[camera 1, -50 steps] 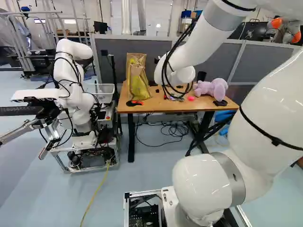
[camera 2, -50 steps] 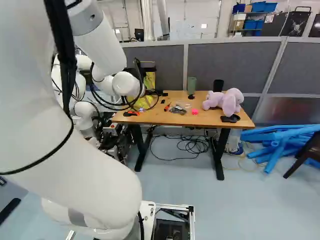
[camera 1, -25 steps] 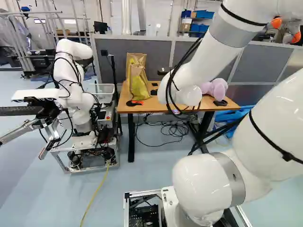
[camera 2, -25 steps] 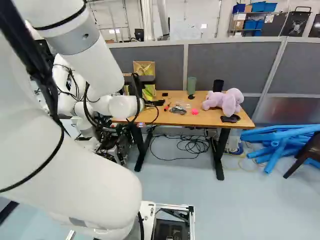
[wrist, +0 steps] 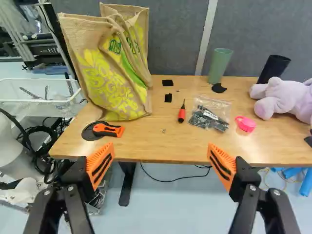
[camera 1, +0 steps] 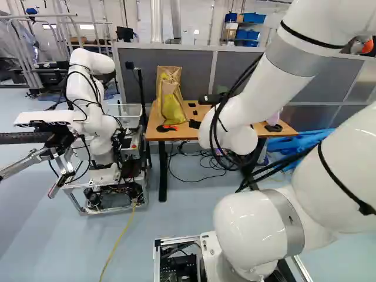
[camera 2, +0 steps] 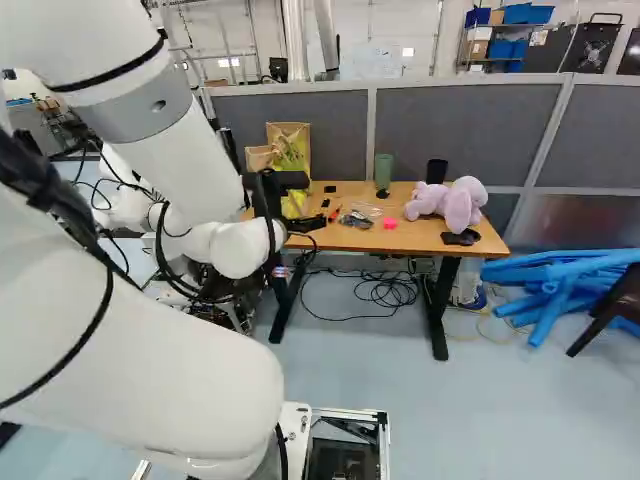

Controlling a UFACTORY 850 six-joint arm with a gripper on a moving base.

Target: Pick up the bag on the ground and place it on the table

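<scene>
Gripper (camera 2: 268,195) fingers stand wide apart, with nothing held between them, just short of the near edge of the table (wrist: 170,148). The bag (wrist: 109,68) stands upright at the far left corner of the table, ahead of the gripper and to its left, apart from it.

Yellow and green printed patterns cover the side of the bag. A white label sits on the clear packet (wrist: 202,108), its print too small to tell. By the near left corner lies an orange cutter (wrist: 108,129), over a black disc (wrist: 89,134). Between bag and packet is a red screwdriver (wrist: 182,114); pink tape (wrist: 245,124) lies just right of the packet. Near the far edge stand a green cup (wrist: 220,66) and a black cup (wrist: 274,68), with a lilac toy (wrist: 279,100) toward the right end.

Compared with half a second ago, the arm (camera 1: 276,76) has swung: its wrist is lower and further right in the left base view, hiding most of the toy. In the right base view, more of the bag shows. Base and bag have not moved.
</scene>
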